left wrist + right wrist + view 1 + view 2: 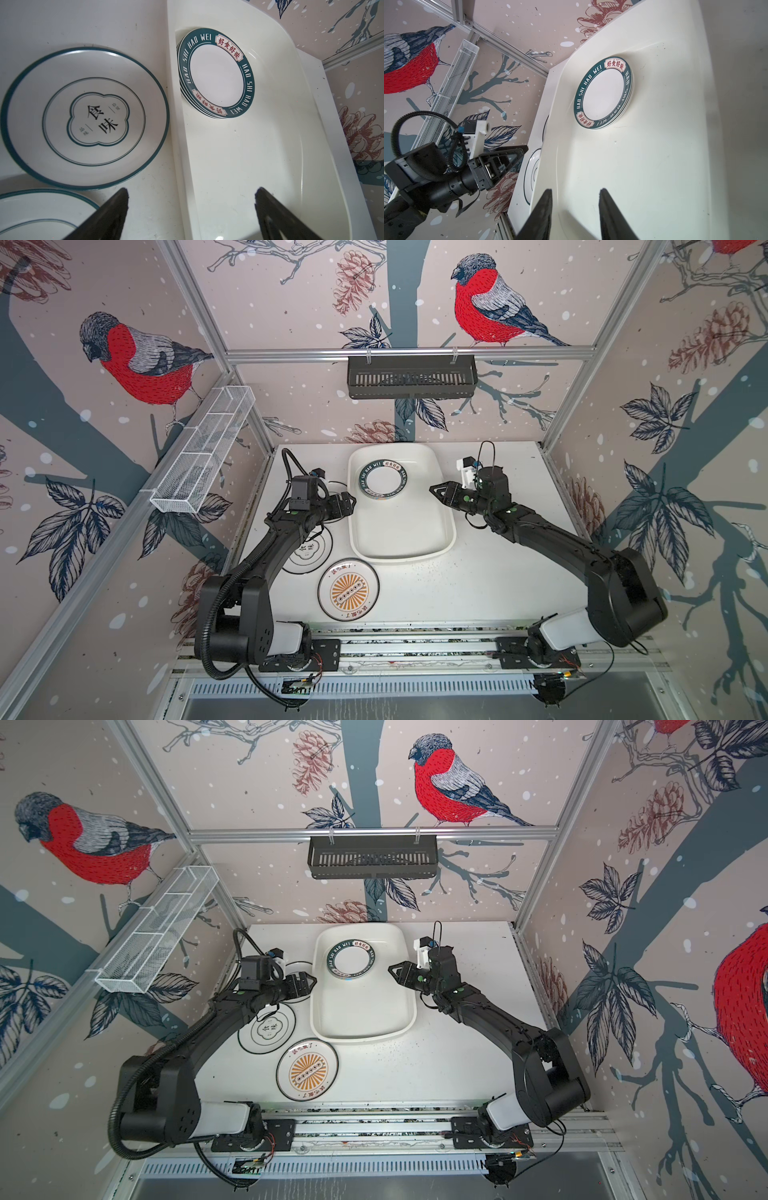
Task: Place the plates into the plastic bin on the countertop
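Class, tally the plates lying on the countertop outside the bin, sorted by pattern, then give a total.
Thin-rimmed plates with characters: 2
Sunburst plate: 1
Total: 3

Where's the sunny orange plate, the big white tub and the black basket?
Orange-sunburst plate (348, 591): in a top view, on its orange centre.
White plastic bin (401, 526): in a top view, on its bare floor.
Black slatted basket (411, 379): in a top view, on its front wall.
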### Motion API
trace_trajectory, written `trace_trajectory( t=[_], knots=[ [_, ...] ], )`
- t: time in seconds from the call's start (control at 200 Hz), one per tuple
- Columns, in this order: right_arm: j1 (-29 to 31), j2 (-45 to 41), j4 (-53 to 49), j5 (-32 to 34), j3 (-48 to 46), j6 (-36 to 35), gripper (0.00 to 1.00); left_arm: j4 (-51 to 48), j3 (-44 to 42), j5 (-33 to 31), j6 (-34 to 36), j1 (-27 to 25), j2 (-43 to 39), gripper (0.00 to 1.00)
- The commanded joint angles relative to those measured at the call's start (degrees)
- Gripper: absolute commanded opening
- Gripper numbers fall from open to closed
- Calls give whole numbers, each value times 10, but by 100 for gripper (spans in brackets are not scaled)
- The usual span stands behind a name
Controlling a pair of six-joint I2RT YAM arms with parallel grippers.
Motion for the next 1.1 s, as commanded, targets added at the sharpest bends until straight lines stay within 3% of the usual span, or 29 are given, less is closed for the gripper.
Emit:
trace_trajectory(
  t=[0.0,0.365,1.096],
  knots=[
    [-7,7,32,-27,2,5,39,53,-2,49,-6,1,18,94],
    [-31,6,43,-61,-4,6,39,50,19,119,19,1,103,90],
    [-40,1,59,-42,-23,21,38,57,75,151,69,-12,160,87]
  ],
)
